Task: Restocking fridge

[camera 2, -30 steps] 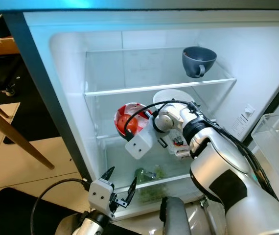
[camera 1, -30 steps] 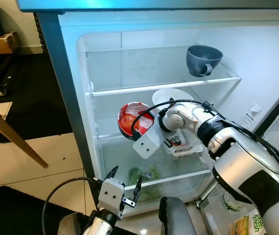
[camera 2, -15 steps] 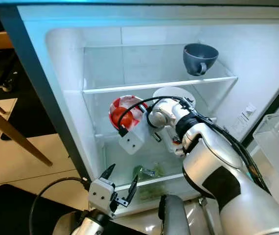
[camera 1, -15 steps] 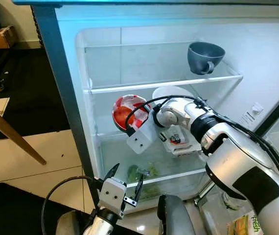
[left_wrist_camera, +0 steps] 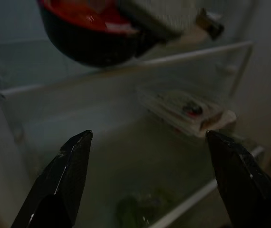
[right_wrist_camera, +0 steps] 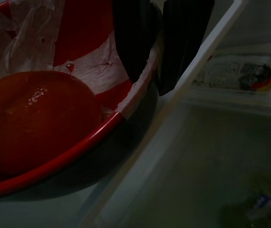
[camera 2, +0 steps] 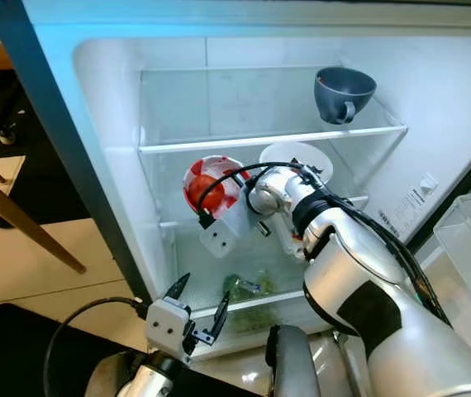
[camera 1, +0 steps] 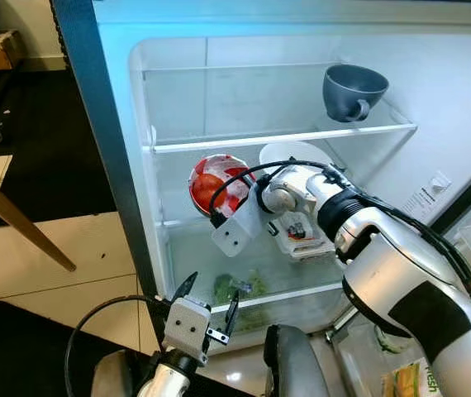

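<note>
A red bowl (camera 1: 216,184) covered with plastic film holds something red and tilts at the left end of the fridge's middle shelf (camera 1: 178,222). My right gripper (right_wrist_camera: 158,52) is shut on the bowl's rim (right_wrist_camera: 140,84), one finger inside and one outside. My right arm (camera 1: 335,211) reaches across the fridge to it. Low in front of the fridge, my left gripper (camera 1: 209,304) is open and holds nothing; between its fingertips (left_wrist_camera: 71,164) the wrist view looks up at the bowl's underside (left_wrist_camera: 92,45).
A grey cup (camera 1: 353,91) stands upright on the top glass shelf. A white plate (camera 1: 289,154) sits on the middle shelf, and a clear food tray (camera 1: 302,238) on the level below. Greens (camera 1: 240,291) lie in the bottom drawer. The fridge's side edge (camera 1: 95,124) stands left; a wooden leg (camera 1: 16,219) crosses the tiled floor.
My right gripper has carried the red bowl a little left and deeper onto the middle shelf. The camera has shifted slightly. My left gripper stays open below.
</note>
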{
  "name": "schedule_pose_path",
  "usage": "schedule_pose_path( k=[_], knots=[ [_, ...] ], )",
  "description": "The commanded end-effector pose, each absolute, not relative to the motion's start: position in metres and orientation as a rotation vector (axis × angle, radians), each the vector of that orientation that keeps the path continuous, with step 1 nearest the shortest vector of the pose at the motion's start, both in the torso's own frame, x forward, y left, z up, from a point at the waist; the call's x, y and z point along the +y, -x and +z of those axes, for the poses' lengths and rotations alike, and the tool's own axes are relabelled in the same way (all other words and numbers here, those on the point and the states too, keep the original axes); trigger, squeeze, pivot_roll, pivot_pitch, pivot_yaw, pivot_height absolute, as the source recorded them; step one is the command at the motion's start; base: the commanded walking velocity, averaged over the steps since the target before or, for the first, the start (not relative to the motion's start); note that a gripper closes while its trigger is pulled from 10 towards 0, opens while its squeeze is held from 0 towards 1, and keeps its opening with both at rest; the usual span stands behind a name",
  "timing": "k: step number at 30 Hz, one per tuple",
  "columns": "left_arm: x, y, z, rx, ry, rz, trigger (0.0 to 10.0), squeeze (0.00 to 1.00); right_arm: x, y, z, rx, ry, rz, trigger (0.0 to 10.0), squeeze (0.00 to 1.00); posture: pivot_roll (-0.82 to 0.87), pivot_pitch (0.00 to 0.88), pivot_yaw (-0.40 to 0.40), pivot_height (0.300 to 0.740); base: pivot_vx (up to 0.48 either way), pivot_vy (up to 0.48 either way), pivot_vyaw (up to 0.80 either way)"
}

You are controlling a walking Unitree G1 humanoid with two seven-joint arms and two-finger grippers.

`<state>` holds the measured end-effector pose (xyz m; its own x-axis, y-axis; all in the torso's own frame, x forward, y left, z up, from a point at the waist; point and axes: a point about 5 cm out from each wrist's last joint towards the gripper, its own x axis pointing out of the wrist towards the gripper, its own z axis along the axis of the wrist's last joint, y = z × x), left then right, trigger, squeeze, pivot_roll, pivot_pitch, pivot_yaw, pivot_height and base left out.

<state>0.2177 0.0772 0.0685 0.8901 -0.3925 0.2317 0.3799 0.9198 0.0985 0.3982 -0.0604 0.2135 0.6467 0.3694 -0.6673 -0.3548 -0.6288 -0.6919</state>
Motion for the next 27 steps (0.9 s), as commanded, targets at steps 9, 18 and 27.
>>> schedule_pose_path(
  k=[9,18,27],
  knots=[
    [0.076,-0.215,0.071,-0.247,-0.06,-0.398,10.0,0.0,-0.064,-0.406,0.234,-0.032,2.018,0.923,10.0,0.0,0.05,0.182,-0.117,0.456,0.0,0.0,0.0],
    [0.075,-0.214,0.073,-0.248,-0.062,-0.395,10.0,0.0,-0.064,-0.407,0.235,-0.03,2.019,0.906,10.0,0.17,0.06,0.18,-0.12,0.456,0.0,0.0,0.0],
    [0.075,-0.214,0.073,-0.243,-0.065,-0.396,10.0,0.0,-0.062,-0.408,0.239,-0.069,2.024,0.874,10.0,0.1,0.06,0.182,-0.118,0.456,0.0,0.0,0.0]
  ],
)
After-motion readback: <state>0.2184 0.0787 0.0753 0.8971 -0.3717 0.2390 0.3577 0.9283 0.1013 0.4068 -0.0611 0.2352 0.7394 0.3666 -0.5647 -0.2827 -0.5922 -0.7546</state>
